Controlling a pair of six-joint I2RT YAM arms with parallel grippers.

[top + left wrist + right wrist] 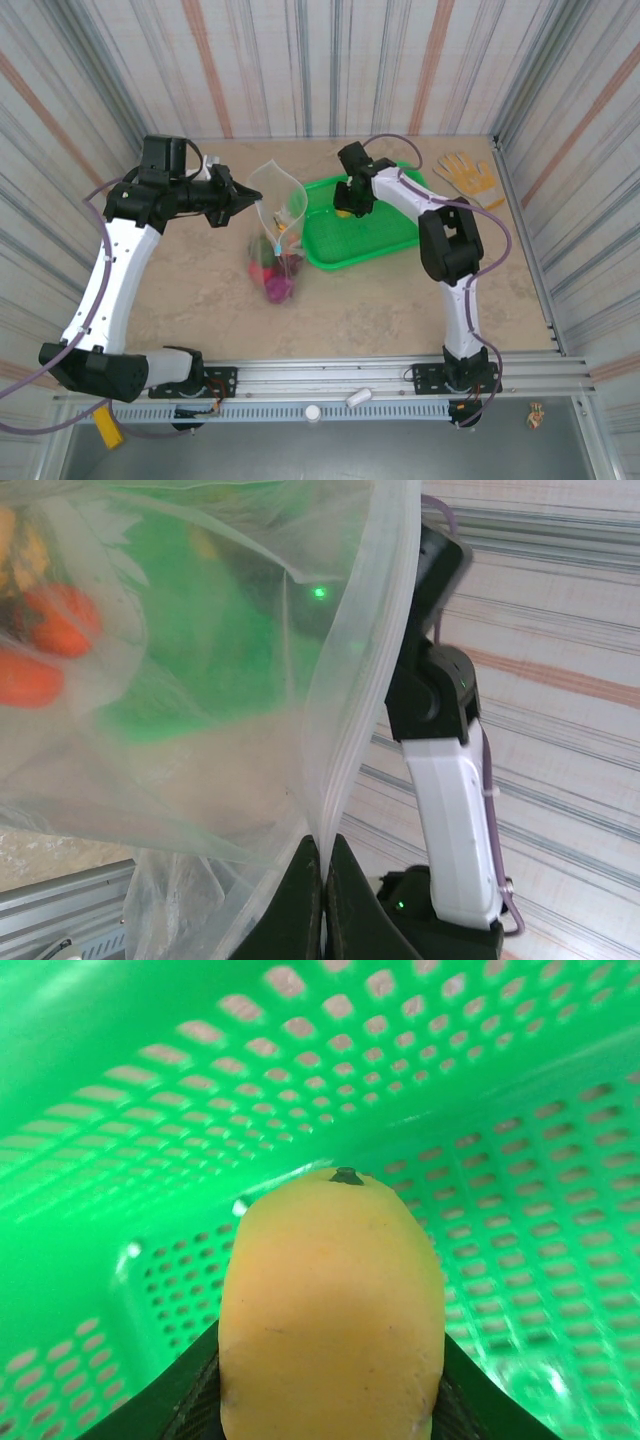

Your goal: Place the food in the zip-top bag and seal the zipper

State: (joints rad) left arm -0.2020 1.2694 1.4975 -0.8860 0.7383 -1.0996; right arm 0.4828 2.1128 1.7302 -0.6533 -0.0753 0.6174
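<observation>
Right wrist, smooth yellow fruit (330,1300), mesh tray (500,1110)

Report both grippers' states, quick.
Left gripper: shut on the zip-top bag, pinching its edge.
Right gripper: shut on the yellow food piece.

Green mesh tray (372,243) sits right of centre on beige table (330,320). Yellow work glove (466,178) lies flat by far-right corner, just beside tray's far end. Striped panels (330,60) wall in 3 sides. Metal rail (330,375) runs along near edge w/ 2 small white cylinders (358,397) on it.
</observation>
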